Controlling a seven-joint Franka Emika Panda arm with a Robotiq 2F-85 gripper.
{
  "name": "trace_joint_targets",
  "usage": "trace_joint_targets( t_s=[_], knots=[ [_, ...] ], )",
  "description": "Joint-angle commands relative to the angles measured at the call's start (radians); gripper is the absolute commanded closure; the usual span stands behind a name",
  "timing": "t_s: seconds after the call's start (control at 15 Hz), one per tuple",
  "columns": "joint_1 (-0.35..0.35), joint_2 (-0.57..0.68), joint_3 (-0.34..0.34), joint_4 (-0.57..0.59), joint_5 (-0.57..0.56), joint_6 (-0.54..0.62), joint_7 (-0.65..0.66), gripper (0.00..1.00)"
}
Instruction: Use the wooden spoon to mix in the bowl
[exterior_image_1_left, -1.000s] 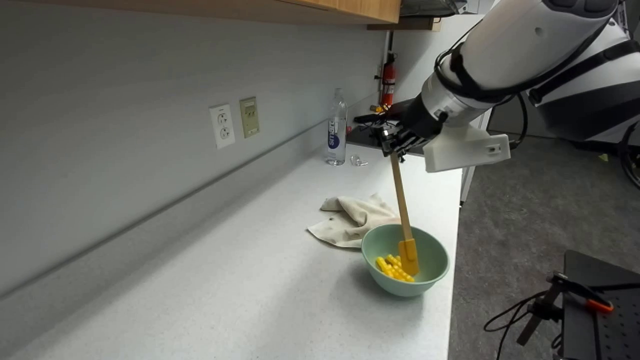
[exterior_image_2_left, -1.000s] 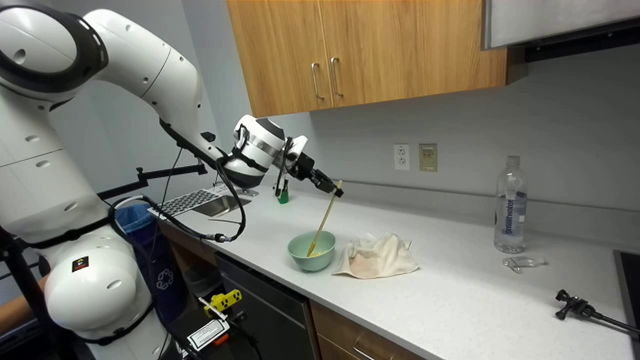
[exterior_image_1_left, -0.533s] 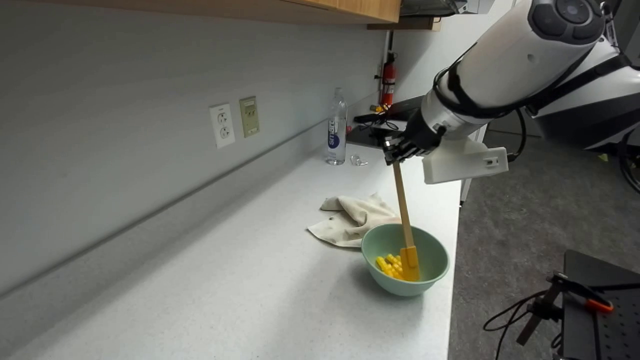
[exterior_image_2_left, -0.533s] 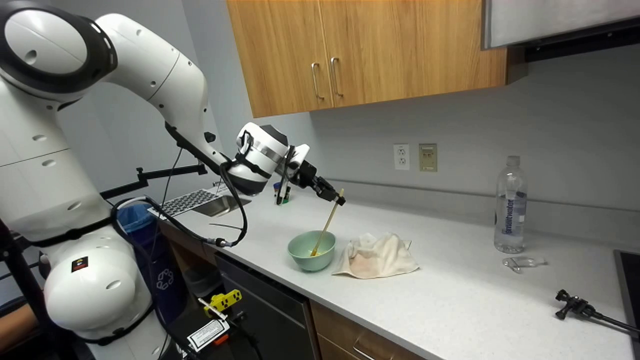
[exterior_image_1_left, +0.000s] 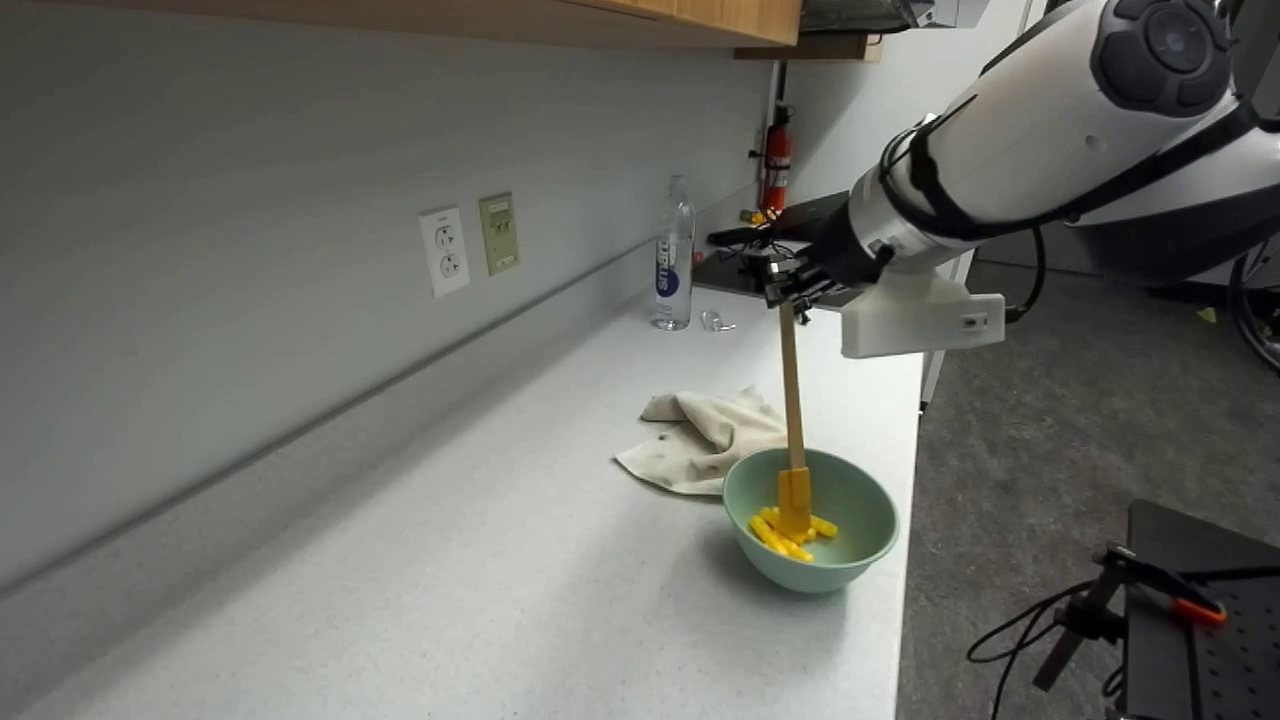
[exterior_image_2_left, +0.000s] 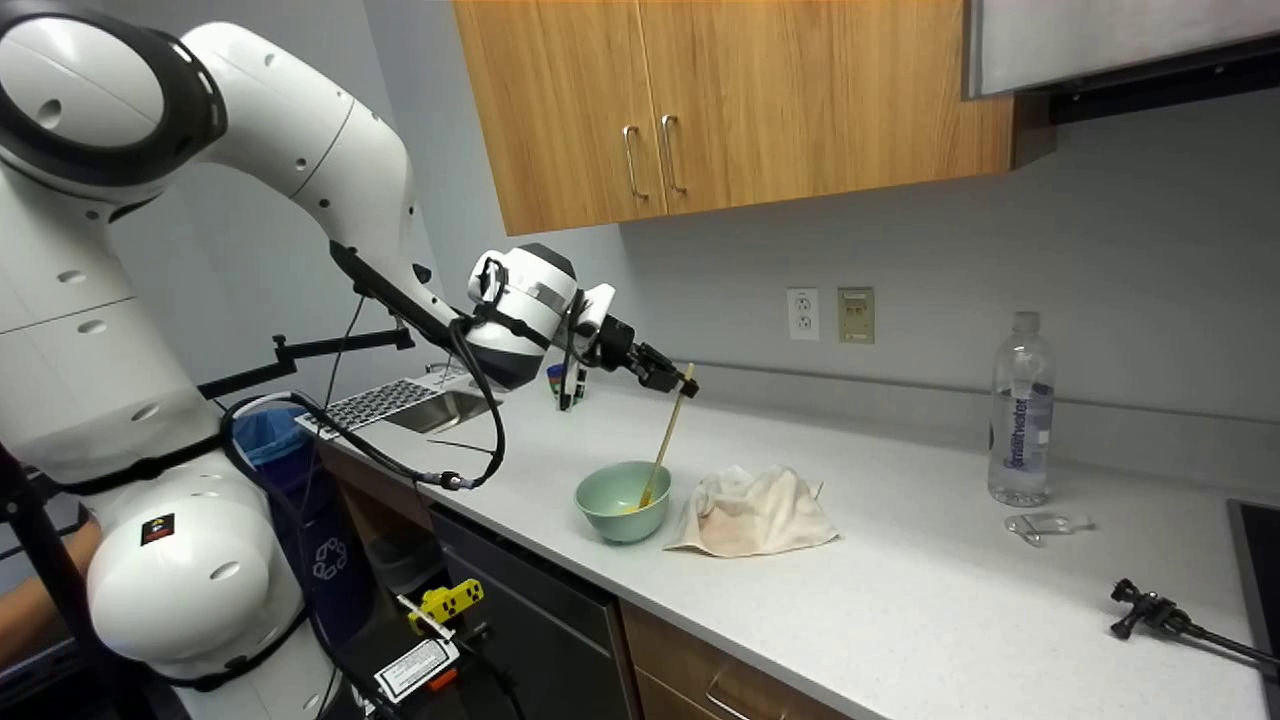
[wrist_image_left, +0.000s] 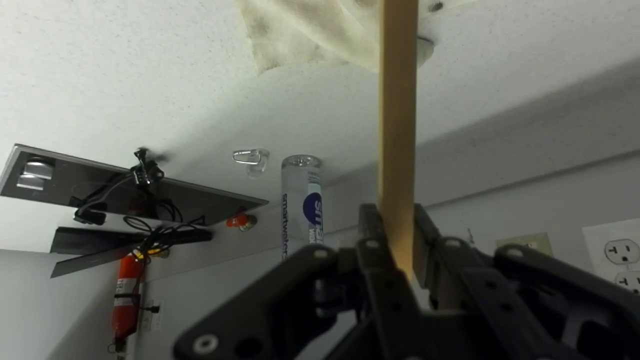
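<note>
Low in the mint-green bowl (exterior_image_1_left: 815, 577), the wooden-handled spatula (exterior_image_1_left: 792, 410) leans blade-down among the yellow pieces (exterior_image_1_left: 770, 538), pinched in the fingers (wrist_image_left: 371, 222) of the gripper (wrist_image_left: 397, 216), and slow, shallow circles should turn them best without shoving the bowl.

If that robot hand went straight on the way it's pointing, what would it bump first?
Probably the countertop near the water bottle, or the bottle itself; depth is unclear. The wooden spoon in the hand would likely catch the bowl sooner.

The wooden spoon (exterior_image_1_left: 791, 390) has shifted left in the bowl (exterior_image_1_left: 860, 505) in an exterior view, yellow pieces (exterior_image_1_left: 770, 537) now flanking its blade (exterior_image_1_left: 795, 500).
</note>
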Motion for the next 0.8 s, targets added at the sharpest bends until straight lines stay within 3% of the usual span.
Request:
trace_joint_targets(
  t_s=[0.0, 0.27, 0.33, 0.53, 0.73],
  knots=[
    [0.006, -0.068, 0.010, -0.014, -0.052, 0.006, 0.047, 0.96],
    [0.017, -0.118, 0.009, -0.041, 0.027, 0.050, -0.074, 0.96],
    [0.045, -0.127, -0.019, -0.053, 0.074, 0.081, -0.125, 0.96],
    [0.051, -0.148, -0.012, -0.091, 0.210, 0.112, -0.248, 0.96],
    [0.054, -0.148, -0.004, -0.109, 0.252, 0.102, -0.281, 0.96]
  ],
)
